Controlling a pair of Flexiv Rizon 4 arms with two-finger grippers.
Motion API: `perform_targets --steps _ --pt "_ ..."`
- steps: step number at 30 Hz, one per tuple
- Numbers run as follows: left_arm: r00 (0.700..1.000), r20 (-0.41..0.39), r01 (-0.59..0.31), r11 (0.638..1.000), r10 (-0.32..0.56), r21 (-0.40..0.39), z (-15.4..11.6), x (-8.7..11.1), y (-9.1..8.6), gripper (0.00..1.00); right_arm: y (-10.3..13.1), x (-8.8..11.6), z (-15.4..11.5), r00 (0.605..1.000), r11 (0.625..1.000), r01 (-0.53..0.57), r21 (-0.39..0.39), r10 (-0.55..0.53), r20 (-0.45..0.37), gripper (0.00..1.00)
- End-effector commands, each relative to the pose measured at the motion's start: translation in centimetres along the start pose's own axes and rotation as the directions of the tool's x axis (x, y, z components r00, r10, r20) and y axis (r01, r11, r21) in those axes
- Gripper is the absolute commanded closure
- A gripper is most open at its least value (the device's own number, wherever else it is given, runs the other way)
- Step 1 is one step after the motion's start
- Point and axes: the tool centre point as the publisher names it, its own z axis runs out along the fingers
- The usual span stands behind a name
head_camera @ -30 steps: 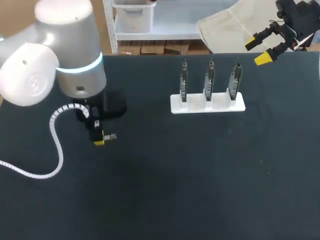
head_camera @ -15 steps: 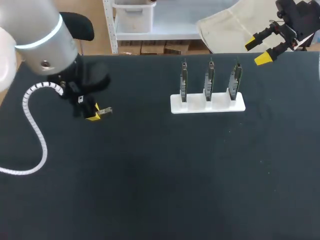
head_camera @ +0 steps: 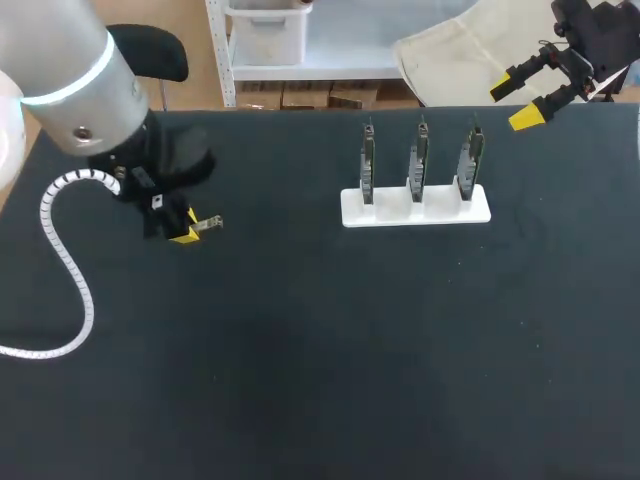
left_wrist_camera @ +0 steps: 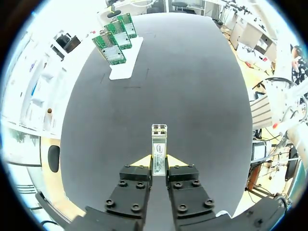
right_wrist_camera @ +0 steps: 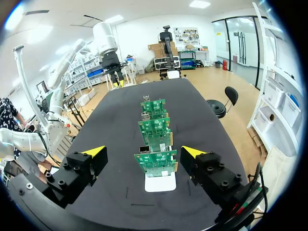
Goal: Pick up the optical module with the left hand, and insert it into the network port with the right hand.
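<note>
Tabletop point(head_camera: 400, 350) in the head view: above its far left part the left gripper point(head_camera: 187, 228) grips the module point(head_camera: 209, 223). The right gripper point(head_camera: 518, 96) is open over the far right corner. A stand point(head_camera: 415, 208) with three boards point(head_camera: 420, 160) sits near the far edge.

Left wrist view: both fingers point(left_wrist_camera: 134, 178) press the module point(left_wrist_camera: 159, 149), which points toward the stand point(left_wrist_camera: 122, 67).

Right wrist view: the boards point(right_wrist_camera: 155, 161) stand ahead of the open fingers point(right_wrist_camera: 79, 171).

The stand point(head_camera: 416, 207) sits on the table's point(head_camera: 350, 350) far half, a bit right of middle, with three boards point(head_camera: 419, 160) upright in it side by side. Left gripper's point(head_camera: 185, 228) over the left side, well apart from it, optical module point(head_camera: 208, 223) pinched between its fingers. Right gripper's point(head_camera: 520, 95) at the far right corner, behind the stand.
</note>
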Motion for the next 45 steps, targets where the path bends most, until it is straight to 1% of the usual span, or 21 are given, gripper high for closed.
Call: perform_targets --steps 1,4,8,12,14,15,16,17,18,20,22,23,24,25,26,44,45 --pt "0.999 0.052 -0.002 0.999 0.004 -0.033 -0.2 -1.6 1.2 1.00 0.3 0.1 0.1 1.000 1.000 0.002 0.008 -0.002 0.000 0.00" --pt "0.993 0.116 -0.007 0.997 0.016 -0.073 -0.7 -3.9 3.4 1.00 0.3 0.1 0.1 1.000 1.000 0.002 0.008 -0.002 0.000 0.00" --pt "0.982 0.172 -0.061 0.990 0.083 -0.126 -1.9 -7.0 6.7 1.00 0.3 0.1 0.1 1.000 1.000 0.002 0.008 -0.002 0.000 0.00" --pt "0.958 0.237 -0.114 0.974 0.160 -0.197 -3.5 -10.3 9.7 1.00 0.3 0.1 0.1 1.000 1.000 0.002 0.008 -0.002 0.000 0.00" --pt "0.943 0.277 -0.122 0.966 0.184 -0.227 -4.3 -12.0 10.8 1.00 0.3 0.1 0.1 1.000 1.000 0.002 0.008 -0.002 0.000 0.00" --pt "0.930 0.314 -0.114 0.963 0.190 -0.246 -4.7 -13.1 11.5 1.00 0.3 0.1 0.1 1.000 1.000 0.002 0.008 -0.002 0.000 0.00" --pt "0.924 0.329 -0.111 0.962 0.192 -0.249 -4.9 -13.7 11.8 1.00 0.3 0.1 0.1 1.000 1.000 0.002 0.008 -0.002 0.000 0.00" --pt "0.908 0.377 -0.088 0.962 0.184 -0.258 -5.1 -14.5 12.2 1.00 0.3 0.1 0.1 1.000 1.000 0.002 0.008 -0.002 0.000 0.00" --pt "0.864 0.485 -0.015 0.968 0.139 -0.251 -5.4 -15.3 12.6 1.00 0.3 0.1 0.1 1.000 1.000 0.002 0.008 -0.002 0.000 0.00" --pt "0.830 0.544 0.011 0.970 0.128 -0.245 -5.7 -16.6 13.1 1.00 0.3 0.1 0.1 1.000 1.000 0.002 0.008 -0.002 0.000 0.00" --pt "0.811 0.568 0.014 0.966 0.139 -0.257 -6.1 -17.5 13.4 1.00 0.3 0.1 0.1 1.000 1.000 0.002 0.008 -0.002 0.000 0.00" --pt "0.793 0.592 0.021 0.965 0.143 -0.262 -6.3 -18.1 13.6 1.00 0.3 0.1 0.1 1.000 1.000 0.002 0.008 -0.002 0.000 0.00" --pt "0.784 0.603 0.025 0.964 0.144 -0.263 -6.4 -18.2 13.6 1.00 0.3 0.1 0.1 1.000 1.000 0.002 0.008 -0.002 0.000 0.00" --pt "0.785 0.602 0.019 0.965 0.147 -0.261 -6.5 -18.4 13.6 1.00 0.3 0.1 0.1 1.000 1.000 0.002 0.008 -0.002 0.000 0.00" --pt "0.792 0.591 0.011 0.964 0.154 -0.265 -6.6 -18.4 13.5 1.00 0.3 0.1 0.1 1.000 1.000 0.002 0.008 -0.002 0.000 0.00" --pt "0.792 0.591 0.011 0.964 0.154 -0.265 -6.6 -18.4 13.5 1.00 0.3 0.1 0.1 1.000 1.000 0.002 0.008 -0.002 0.000 0.00" --pt "0.778 0.606 0.009 0.961 0.167 -0.276 -6.5 -18.9 13.7 1.00 0.3 0.1 0.1 1.000 1.000 0.002 0.008 -0.002 0.000 0.00"
